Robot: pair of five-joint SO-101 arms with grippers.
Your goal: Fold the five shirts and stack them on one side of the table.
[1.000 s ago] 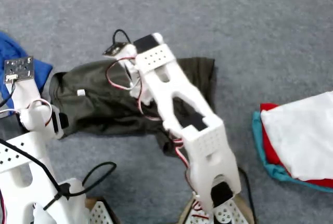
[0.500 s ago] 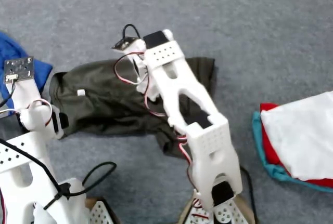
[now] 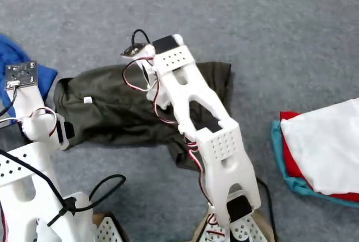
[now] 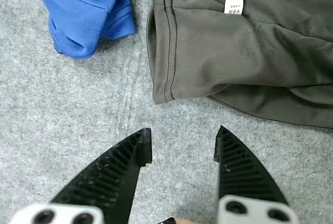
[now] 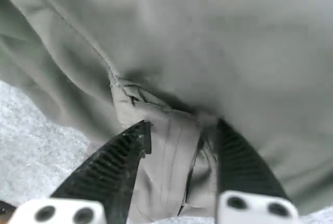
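My right fingers (image 5: 112, 167) apart astride an olive shirt (image 3: 101, 107) fold, seemingly unpinched | left fingers (image 4: 119, 172) apart | step: folding | next: pinch, lift.

Grey felt-covered table (image 3: 291, 34). Lying on it: a crumpled dark olive shirt (image 3: 106, 113) at centre, a blue shirt (image 3: 11, 56) at the left edge, and a pile of folded shirts (image 3: 320, 152) at the right edge, with the teal shirt (image 3: 277, 146) lowest.
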